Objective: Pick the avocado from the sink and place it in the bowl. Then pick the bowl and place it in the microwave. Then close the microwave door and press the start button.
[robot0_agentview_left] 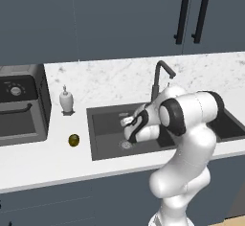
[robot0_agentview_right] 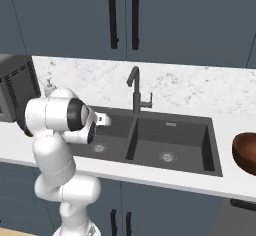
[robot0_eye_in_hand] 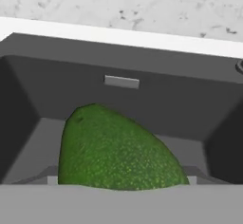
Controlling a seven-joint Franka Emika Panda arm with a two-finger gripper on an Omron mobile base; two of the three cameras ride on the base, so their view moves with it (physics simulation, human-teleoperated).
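The avocado (robot0_eye_in_hand: pixel 114 152) fills the lower middle of the hand view, dark green and speckled, right in front of the camera and covering the fingertips. My gripper (robot0_agentview_left: pixel 126 121) hangs over the left basin of the dark grey sink (robot0_agentview_left: pixel 103 124), pointing toward its back wall, shut on the avocado and held off the basin floor. From the right, the gripper (robot0_agentview_right: pixel 104 120) sits above the left drain. The reddish-brown bowl (robot0_agentview_right: pixel 245 152) stands on the counter right of the sink (robot0_agentview_right: pixel 190 130), partly cut by the frame edge. The microwave and its door are out of view.
An olive-yellow round fruit (robot0_agentview_left: pixel 73 140) lies on the counter left of the sink. A white soap dispenser (robot0_agentview_left: pixel 66 100) and a dark countertop oven (robot0_agentview_left: pixel 19 107) stand further left. The arched faucet (robot0_agentview_left: pixel 160 76) rises behind the basins, close to my arm.
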